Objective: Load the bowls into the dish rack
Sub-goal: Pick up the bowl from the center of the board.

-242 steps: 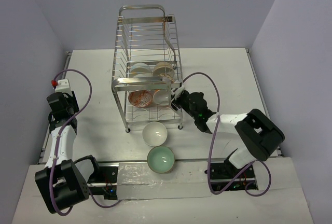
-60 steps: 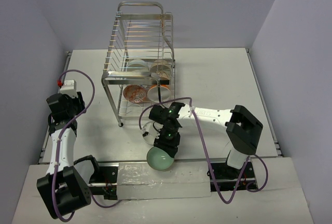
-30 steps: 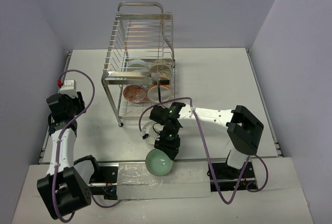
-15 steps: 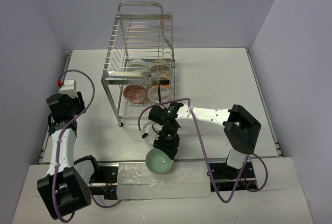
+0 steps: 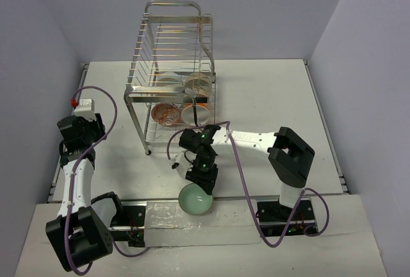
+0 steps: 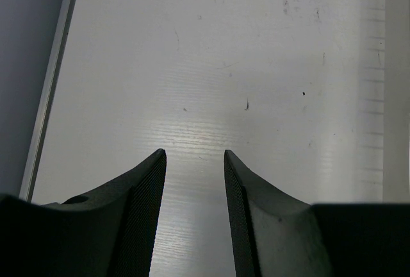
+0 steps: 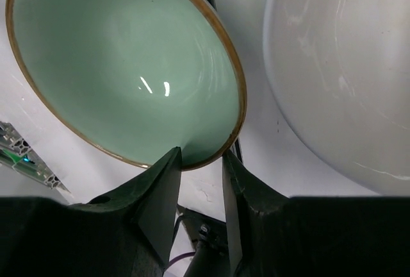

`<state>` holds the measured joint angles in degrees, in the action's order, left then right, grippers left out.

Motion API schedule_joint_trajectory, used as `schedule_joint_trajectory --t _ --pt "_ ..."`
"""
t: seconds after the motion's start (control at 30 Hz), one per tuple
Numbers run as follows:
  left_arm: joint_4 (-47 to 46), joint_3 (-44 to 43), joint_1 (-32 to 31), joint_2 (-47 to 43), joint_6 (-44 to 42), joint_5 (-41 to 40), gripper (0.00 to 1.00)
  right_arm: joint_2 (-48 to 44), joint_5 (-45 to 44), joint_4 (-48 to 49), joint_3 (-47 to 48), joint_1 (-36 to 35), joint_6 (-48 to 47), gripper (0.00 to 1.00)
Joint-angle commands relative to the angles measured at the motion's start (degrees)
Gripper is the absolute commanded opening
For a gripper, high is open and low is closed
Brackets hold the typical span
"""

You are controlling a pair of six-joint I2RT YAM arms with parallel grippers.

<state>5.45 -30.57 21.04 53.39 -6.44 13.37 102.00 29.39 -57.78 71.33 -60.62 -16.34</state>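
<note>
Right gripper point(image 7: 200, 159) shifted left, jaws narrowed across mint bowl point(image 7: 122, 65) rim, one finger inside. Grasp not set yet; lift to dish rack point(image 5: 168, 95) next. Left gripper point(image 6: 192, 159) half-open, empty.

Left arm point(image 5: 72, 184) and right arm point(image 5: 254, 140): white links, black joint blocks. Purple cable point(image 5: 112, 109) loops along each. Fingers point(image 6: 138, 226) black, finely ribbed inside.

White bowl point(image 7: 333, 78) and dish rack point(image 5: 168, 95) crowd the right claw point(image 7: 201, 155) on the mint bowl point(image 7: 122, 65).
</note>
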Motion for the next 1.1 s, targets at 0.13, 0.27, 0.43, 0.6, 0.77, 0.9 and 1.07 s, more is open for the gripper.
schedule_joint_trajectory --t 0.13,0.27,0.43,0.6,0.77,0.9,1.07 --pt "-0.71 -1.25 0.32 -0.48 -0.24 2.28 0.46 2.33 0.94 2.76 1.88 -0.11 0.52 0.35" --pt "-0.88 -1.16 0.32 -0.56 -0.24 2.54 0.46 1.19 0.94 2.41 0.92 -0.11 0.52 0.28" --pt "-0.8 -1.25 0.32 -0.48 -0.24 2.72 0.46 -0.65 0.76 2.32 -0.66 -0.11 0.43 0.13" --pt "-0.71 -1.16 0.32 -1.0 -0.15 2.63 0.46 -2.06 -0.38 1.97 -1.02 -0.11 0.43 0.0" --pt "-0.53 -1.25 0.32 -1.09 -0.07 2.63 0.46 -3.99 -2.22 1.62 -1.46 -0.02 0.52 0.0" --pt "-0.62 -1.25 0.32 -0.92 -0.07 2.81 0.46 -6.36 -5.21 0.57 -1.54 0.15 0.61 0.0" --pt "-0.44 -1.34 0.32 -0.91 -0.07 2.89 0.46 -9.97 -8.99 -1.81 -2.86 1.2 -0.45 0.0"
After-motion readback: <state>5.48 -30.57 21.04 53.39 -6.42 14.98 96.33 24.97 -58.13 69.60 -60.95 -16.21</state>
